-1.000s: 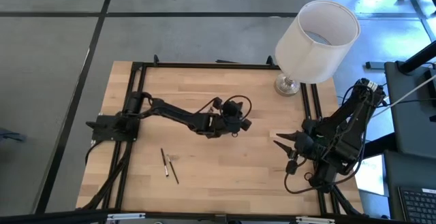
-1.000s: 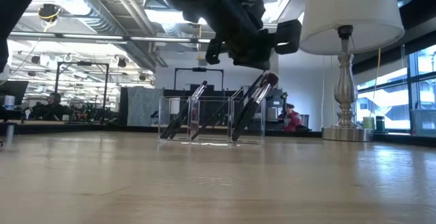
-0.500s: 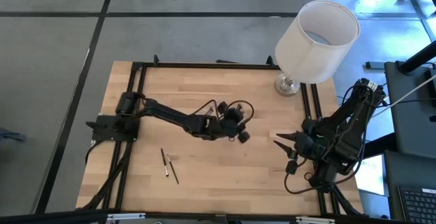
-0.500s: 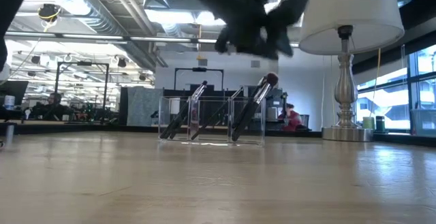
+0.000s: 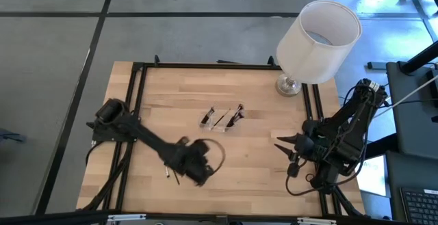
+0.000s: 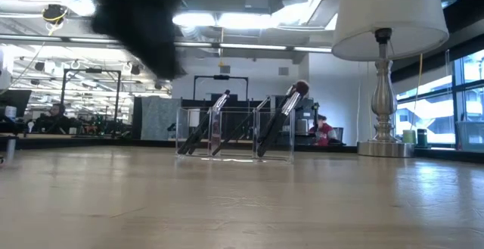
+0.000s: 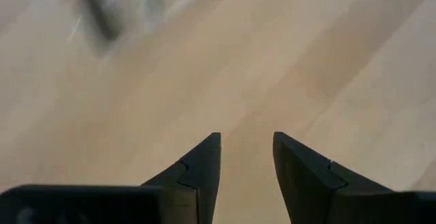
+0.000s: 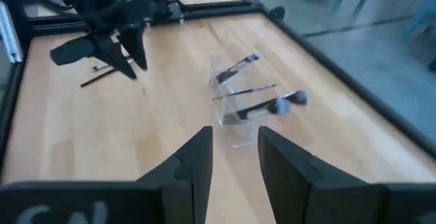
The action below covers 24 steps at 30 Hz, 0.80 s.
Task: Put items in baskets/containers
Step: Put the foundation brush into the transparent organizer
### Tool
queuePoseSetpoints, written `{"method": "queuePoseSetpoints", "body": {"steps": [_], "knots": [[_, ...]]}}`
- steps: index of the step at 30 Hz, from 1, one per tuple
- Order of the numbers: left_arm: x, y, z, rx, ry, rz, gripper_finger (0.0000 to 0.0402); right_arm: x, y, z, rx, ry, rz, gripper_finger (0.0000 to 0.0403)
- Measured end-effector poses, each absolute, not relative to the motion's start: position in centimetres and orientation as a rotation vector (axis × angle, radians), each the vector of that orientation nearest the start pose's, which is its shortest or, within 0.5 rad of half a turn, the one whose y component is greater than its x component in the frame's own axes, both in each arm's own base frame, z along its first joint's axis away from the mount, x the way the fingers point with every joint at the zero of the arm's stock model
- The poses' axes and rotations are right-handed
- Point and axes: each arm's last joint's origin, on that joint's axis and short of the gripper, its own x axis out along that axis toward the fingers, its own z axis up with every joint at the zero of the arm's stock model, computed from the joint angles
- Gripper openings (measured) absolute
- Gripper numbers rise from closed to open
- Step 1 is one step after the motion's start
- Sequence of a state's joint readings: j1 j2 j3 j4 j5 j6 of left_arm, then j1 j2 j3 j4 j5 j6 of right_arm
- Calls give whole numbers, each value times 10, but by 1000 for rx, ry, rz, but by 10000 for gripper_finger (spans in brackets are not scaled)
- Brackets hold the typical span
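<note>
Brushes (image 5: 169,169) – two loose ones – lie on the wood just beside my left claw (image 5: 198,174), whose fingers are spread, gripping nothing. Farther off stands the clear tray (image 5: 222,117) with brushes leaning inside. My right claw (image 5: 280,143) waits at the table's far edge – fingers parted, empty.

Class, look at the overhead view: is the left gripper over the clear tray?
No, the left gripper is near the loose brushes, apart from the clear tray.

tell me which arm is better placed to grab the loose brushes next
The left: its open left gripper hangs right beside the two loose brushes, while the right gripper waits at the table's far right edge.
</note>
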State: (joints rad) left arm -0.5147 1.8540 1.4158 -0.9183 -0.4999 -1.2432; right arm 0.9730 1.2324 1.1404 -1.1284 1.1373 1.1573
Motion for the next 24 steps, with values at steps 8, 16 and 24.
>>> {"method": "queuePoseSetpoints", "body": {"steps": [8, 16, 24], "knots": [[272, -196, 214, -582, 914, 952, 150, 145, 162, 317, 160, 378, -420, 118], [236, -218, 190, -696, 870, 1046, 164, 146, 162, 318, 179, 375, -420, 118], [212, -231, 170, -373, 1351, 722, 148, 146, 162, 317, 175, 375, -421, 118]]}}
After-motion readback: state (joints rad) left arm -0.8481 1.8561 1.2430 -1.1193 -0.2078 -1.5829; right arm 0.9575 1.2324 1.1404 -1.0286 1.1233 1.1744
